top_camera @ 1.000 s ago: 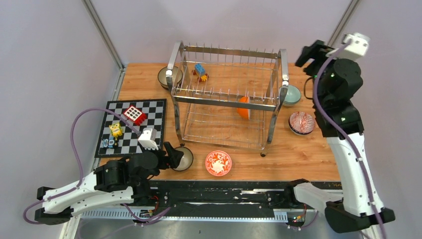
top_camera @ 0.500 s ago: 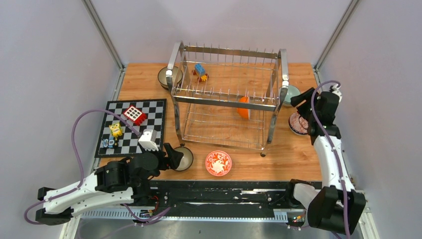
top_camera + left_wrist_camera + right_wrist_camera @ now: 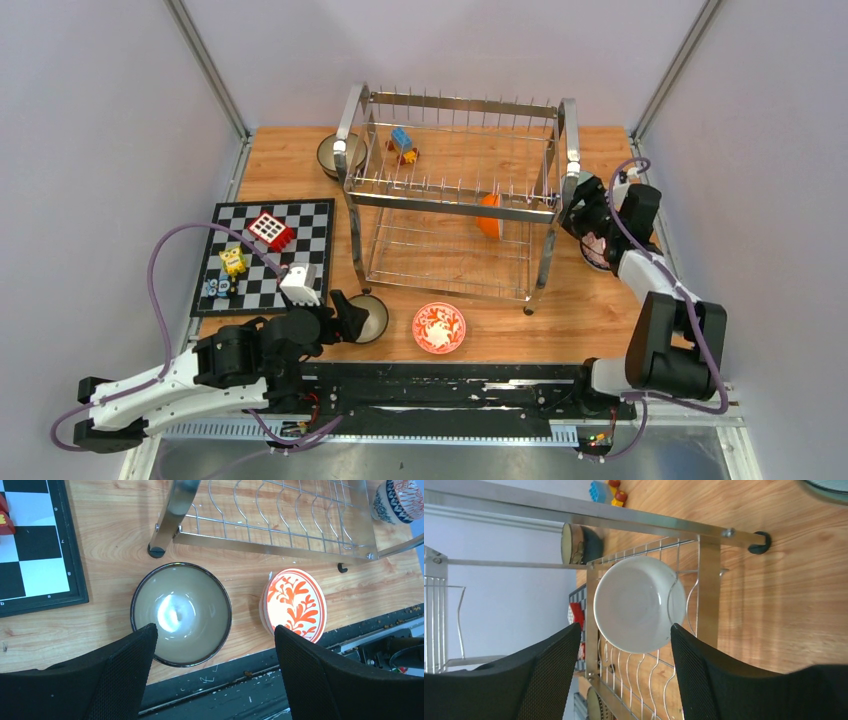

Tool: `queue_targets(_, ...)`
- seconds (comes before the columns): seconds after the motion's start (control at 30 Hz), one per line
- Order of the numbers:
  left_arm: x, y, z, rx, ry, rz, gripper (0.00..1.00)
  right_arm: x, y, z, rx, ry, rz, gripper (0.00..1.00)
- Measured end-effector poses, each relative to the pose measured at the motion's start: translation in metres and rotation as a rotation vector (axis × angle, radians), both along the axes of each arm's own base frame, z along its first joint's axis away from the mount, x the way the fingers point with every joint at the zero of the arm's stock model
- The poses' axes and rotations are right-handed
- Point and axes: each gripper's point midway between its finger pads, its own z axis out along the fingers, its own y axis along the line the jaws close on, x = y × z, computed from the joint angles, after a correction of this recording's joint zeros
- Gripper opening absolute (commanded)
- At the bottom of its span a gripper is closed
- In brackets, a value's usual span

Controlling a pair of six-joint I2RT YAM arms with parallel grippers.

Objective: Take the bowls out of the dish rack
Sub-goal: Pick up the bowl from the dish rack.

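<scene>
A: Right tool (image 3: 577, 207): fingers apart, nothing between them. Low at the right end of the rack (image 3: 455, 190), aimed in along its length.

B: Target?

A: Orange bowl (image 3: 489, 215). Lower tier, on edge among the prongs; the only bowl I see in the rack. It lies straight ahead of the tool, further in along the rack. Mouth faces the tool, rim plane across the rack's length.

B: Way in?

A: Free. The end frame (image 3: 706, 595) stands between tool and bowl, and one wire loop crosses the rim in the wrist view. Straight in looks open through the frame, I judge. The rack's front side, between its posts, looks open too.

B: Other arm?

A: Left tool (image 3: 348, 310): fingers spread, empty, over the grey bowl (image 3: 180, 612) at the near edge of the worktop (image 3: 590, 310). Red bowl (image 3: 295, 605) near it. Well apart from the orange bowl; the right arm is nearer.

B: Set-down room?

A: Bare wood right of the red bowl.
</scene>
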Motion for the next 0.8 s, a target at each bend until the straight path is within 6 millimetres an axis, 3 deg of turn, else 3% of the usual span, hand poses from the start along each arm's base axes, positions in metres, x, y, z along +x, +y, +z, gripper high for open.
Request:
queue_targets(0.13, 0.000, -0.001, -0.001, 0.005, 0.003, -0.002, 0.88, 0.009, 0.013, -0.002, 0.049, 0.018, 0.091, 0.63)
queue_targets(0.33, 0.000, -0.003, -0.002, 0.009, 0.008, -0.004, 0.88, 0.021, 0.045, -0.001, 0.071, 0.025, 0.229, 0.64)
queue_targets(0.8, 0.000, -0.003, -0.010, 0.014, 0.021, 0.004, 0.88, 0.015, 0.089, -0.033, 0.105, 0.086, 0.392, 0.63)
